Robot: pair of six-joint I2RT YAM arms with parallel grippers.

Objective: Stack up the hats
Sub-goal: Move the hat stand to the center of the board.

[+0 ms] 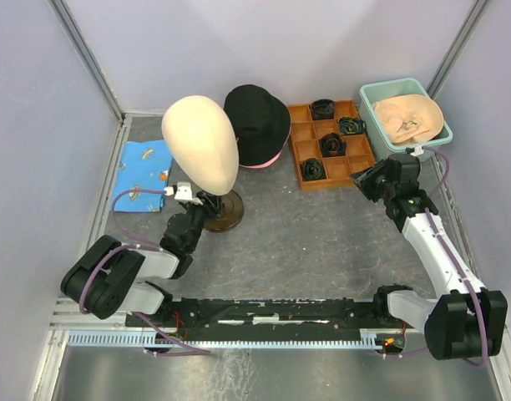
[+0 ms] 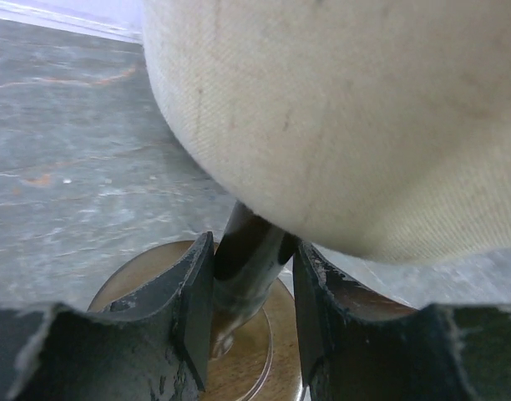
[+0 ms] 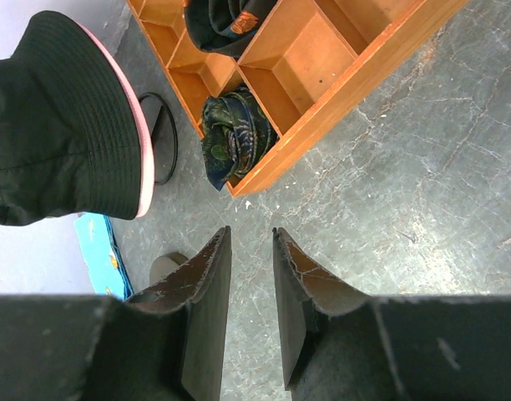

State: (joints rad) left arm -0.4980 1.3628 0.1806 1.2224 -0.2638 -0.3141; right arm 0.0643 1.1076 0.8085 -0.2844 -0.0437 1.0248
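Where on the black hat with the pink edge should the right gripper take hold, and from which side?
Probably pinch the brim of the black hat at its pink-edged side nearest the right gripper, coming in from that side. The brim is a thin flap the jaws can close on; the crown is too broad.

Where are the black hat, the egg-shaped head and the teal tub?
black hat [image 1: 257, 117]: top view, on its crown.
egg-shaped head [image 1: 201, 142]: top view, middle of its cream surface.
teal tub [image 1: 392, 84]: top view, on its far rim.
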